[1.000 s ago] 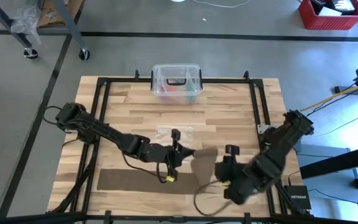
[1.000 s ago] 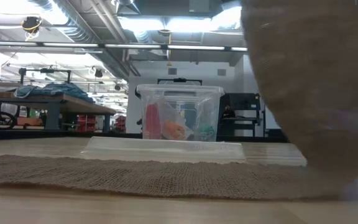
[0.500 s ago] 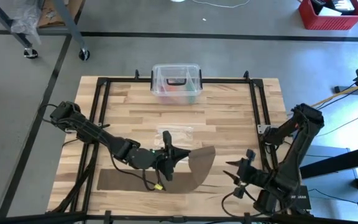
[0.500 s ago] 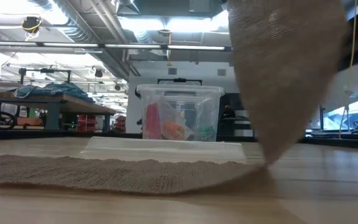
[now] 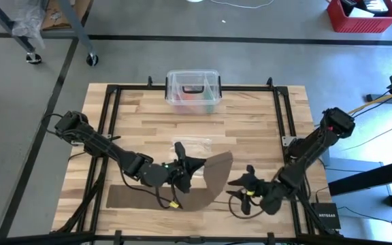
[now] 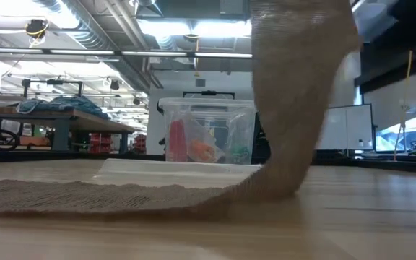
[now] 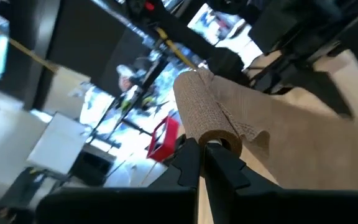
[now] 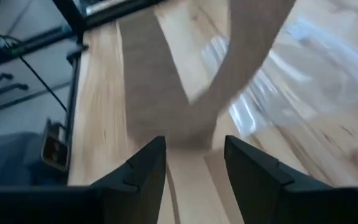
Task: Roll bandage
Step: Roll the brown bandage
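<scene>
Bandage lies flat along the tabletop's front edge on the left half; its free end lifts off the wood, a small roll pinched in the clenched left gripper near mid-table. Left arm stretches high from the left edge. Right gripper, fingers apart and holding nothing, sits just beside the raised strip, arm bent in from the right edge.

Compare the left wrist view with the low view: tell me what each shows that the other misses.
Only the left wrist view shows the left gripper, its fingers shut on the rolled end of the bandage. Only the low view shows the clear plastic box behind, and the strip's flat stretch lying along the table. Both show the bandage's lifted part rising off the wood.
</scene>
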### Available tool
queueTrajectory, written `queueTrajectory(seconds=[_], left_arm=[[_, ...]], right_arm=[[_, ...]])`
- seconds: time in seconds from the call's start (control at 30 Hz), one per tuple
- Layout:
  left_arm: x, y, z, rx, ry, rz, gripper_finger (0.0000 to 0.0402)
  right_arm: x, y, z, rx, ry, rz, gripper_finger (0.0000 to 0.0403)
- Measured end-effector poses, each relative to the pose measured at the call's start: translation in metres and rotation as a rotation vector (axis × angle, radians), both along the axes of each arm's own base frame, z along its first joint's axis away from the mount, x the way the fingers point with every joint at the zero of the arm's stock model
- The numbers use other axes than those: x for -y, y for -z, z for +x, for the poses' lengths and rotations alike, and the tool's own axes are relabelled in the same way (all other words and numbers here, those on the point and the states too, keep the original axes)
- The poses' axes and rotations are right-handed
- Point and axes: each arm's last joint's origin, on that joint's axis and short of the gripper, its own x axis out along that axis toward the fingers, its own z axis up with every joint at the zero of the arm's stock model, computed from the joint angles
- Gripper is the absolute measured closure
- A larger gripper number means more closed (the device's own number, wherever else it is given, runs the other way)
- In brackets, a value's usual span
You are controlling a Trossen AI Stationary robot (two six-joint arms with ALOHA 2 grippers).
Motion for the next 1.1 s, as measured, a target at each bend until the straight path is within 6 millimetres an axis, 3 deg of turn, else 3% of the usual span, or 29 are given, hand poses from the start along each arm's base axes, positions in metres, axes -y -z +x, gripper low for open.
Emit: queueTrajectory(seconds=[0.3,0.53,0.8,1.1], left_arm=[[0.002,-0.003,-0.003,0.017,-0.025,0.000,0.0398],[0.002,-0.004,-0.003,0.020,-0.027,-0.008,0.0397],[0.002,-0.004,-0.003,0.026,-0.027,-0.019,0.0397],[0.003,-0.004,-0.003,0.029,-0.026,-0.026,0.0396]], right_arm=[[0.014,0.011,0.020,0.011,0.095,-0.079,0.0238],[0.004,0.012,0.018,-0.031,-0.035,0.017,0.0238],[0.004,0.012,0.024,0.063,0.082,0.027,0.0238],[0.000,0.022,0.027,0.054,0.147,0.220,0.0238]])
